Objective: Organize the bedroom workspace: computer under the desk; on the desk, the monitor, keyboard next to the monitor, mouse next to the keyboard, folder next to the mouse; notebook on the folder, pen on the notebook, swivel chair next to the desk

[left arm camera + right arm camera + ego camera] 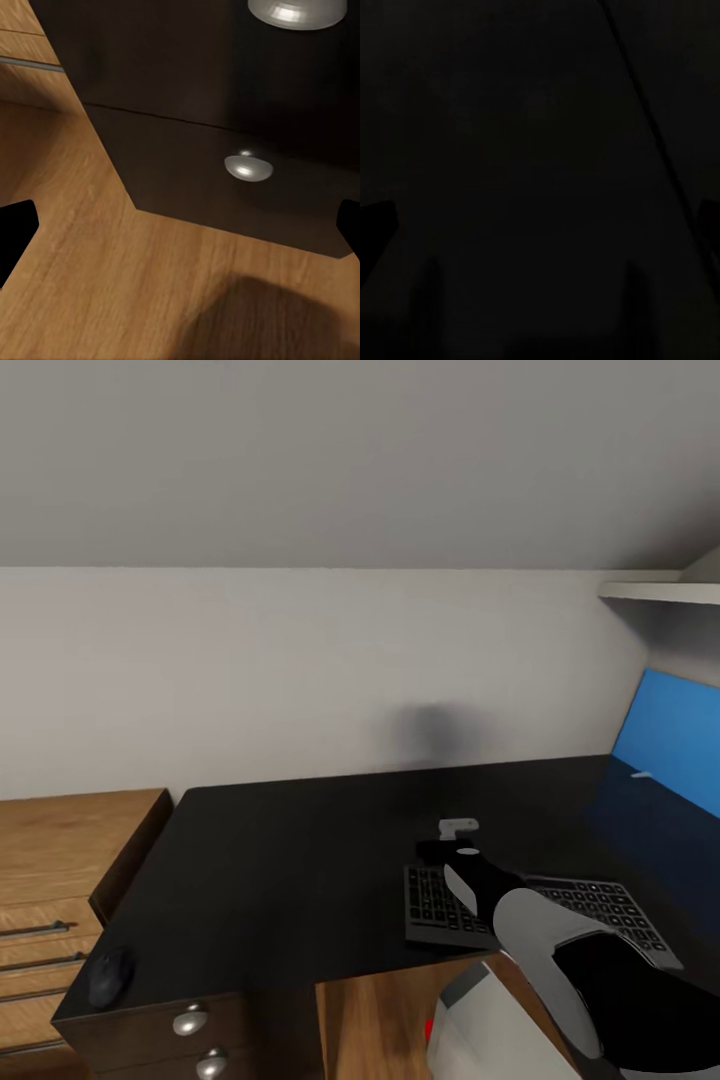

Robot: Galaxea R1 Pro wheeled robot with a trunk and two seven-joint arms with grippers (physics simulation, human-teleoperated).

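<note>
right gripper [452,838] hovering above the desk [290,860], jaws apparently spread and empty. keyboard [600,910] lying just behind it, under the forearm: light, stiff, slim; best pinched across a long edge.

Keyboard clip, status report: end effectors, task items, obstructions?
Right end effector over keyboard, state unclear. Left end effector open, facing desk drawers. Mouse at desk corner.

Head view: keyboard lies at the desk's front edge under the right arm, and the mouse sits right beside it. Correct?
Not quite. The keyboard is at the desk's front edge under the right arm, but the mouse lies far from it, on the front left corner above the drawer knobs, as the head view shows.
</note>
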